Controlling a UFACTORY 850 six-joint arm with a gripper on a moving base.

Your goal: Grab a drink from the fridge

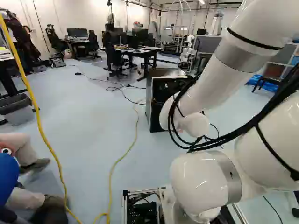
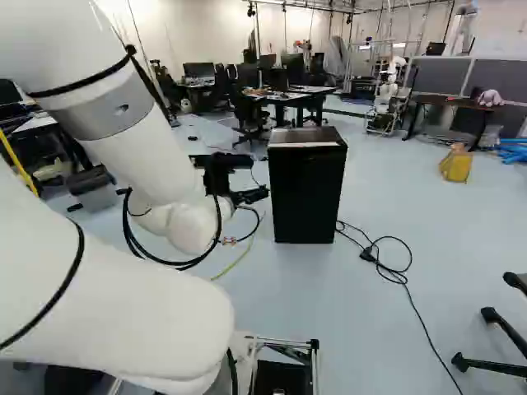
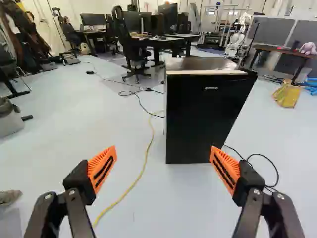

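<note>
On your left a yellow cable (image 1: pixel 110 186) trails over the floor (image 3: pixel 64 124). Your jaws (image 3: pixel 163 150) stand wide apart, holding nothing. Beyond them the fridge (image 3: pixel 173 116) sits well in from the floor's far edge, its door (image 3: pixel 210 119) apparently closed; you can't see the drink, presumably inside. A black cord (image 2: pixel 368 254) lies to its right. You seem to be holding still: next, work a fingertip into the door's side edge and swing it open.
</note>
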